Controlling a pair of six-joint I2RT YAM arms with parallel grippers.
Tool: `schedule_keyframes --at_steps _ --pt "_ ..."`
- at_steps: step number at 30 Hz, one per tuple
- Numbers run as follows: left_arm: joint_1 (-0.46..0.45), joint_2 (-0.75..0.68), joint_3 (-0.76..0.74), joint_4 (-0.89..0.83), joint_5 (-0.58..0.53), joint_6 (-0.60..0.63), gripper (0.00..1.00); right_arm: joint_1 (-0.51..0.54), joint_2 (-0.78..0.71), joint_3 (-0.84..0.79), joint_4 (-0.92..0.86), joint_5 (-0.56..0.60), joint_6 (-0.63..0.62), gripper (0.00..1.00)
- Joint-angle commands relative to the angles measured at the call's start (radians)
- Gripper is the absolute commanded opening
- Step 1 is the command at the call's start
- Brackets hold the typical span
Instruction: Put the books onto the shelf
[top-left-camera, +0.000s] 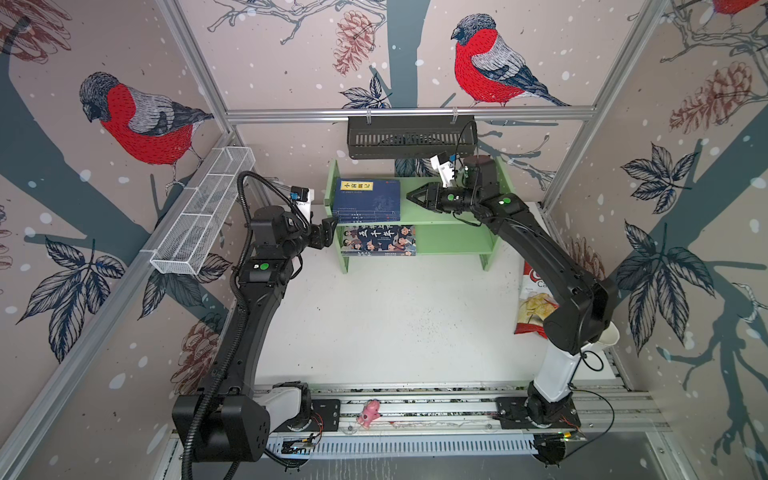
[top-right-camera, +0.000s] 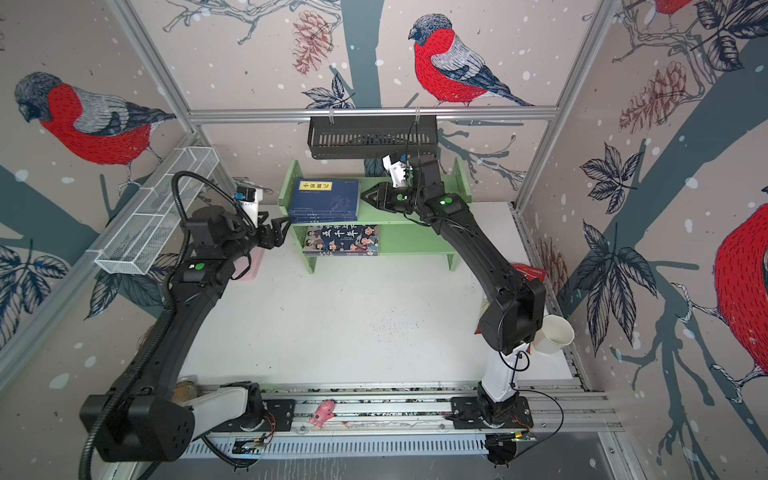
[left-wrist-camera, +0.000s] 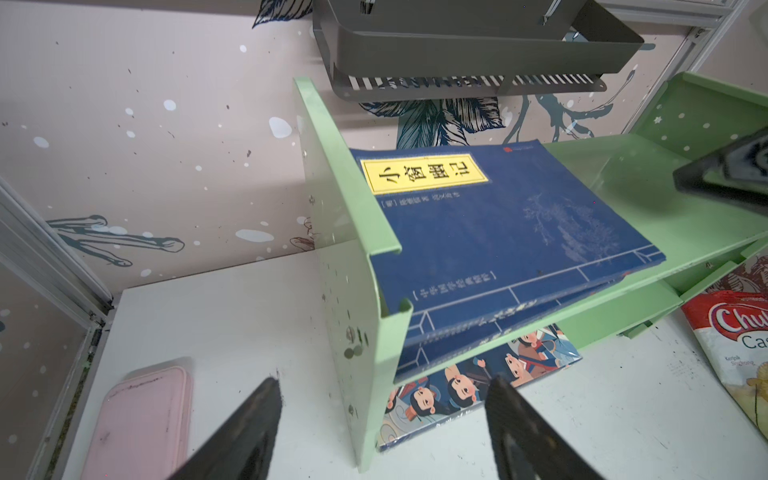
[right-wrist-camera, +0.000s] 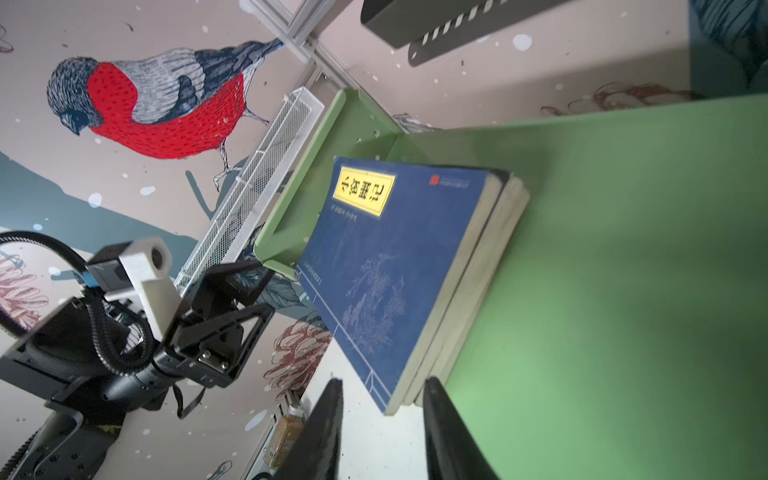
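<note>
Left wrist view: shelf (left-wrist-camera: 349, 257) hides part of cartoon book (left-wrist-camera: 451, 384), seemingly flat.

The books (top-left-camera: 368, 199) are navy, the shelf (top-left-camera: 453, 240) light green.

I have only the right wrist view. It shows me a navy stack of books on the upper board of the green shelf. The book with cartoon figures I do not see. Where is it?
Observer: The cartoon book lies flat on the lower tier of the shelf, directly under the navy stack.
Operator: Do you see any book on the table?
Observer: None that I can see. Only a pink case lies on the table, outside the shelf's left panel.
Operator: And on the right side?
Observer: A chips bag lies near the table's right edge.
</note>
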Motion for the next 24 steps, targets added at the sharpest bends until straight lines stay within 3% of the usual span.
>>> schedule_keyframes --at_steps 1,11,18,24 --pt "0.001 -0.010 -0.025 0.005 0.024 0.014 0.77 -0.021 0.018 0.024 0.039 -0.017 -0.003 0.35" --pt "0.000 -0.008 0.017 -0.075 0.060 0.099 0.79 -0.063 0.092 0.050 0.077 0.010 0.017 0.34" --pt "-0.001 0.002 0.102 -0.147 0.054 0.085 0.79 -0.071 0.155 0.070 0.137 -0.011 0.055 0.35" --pt "-0.002 -0.002 0.146 -0.155 0.038 0.040 0.80 -0.074 0.270 0.198 0.112 -0.052 0.083 0.35"
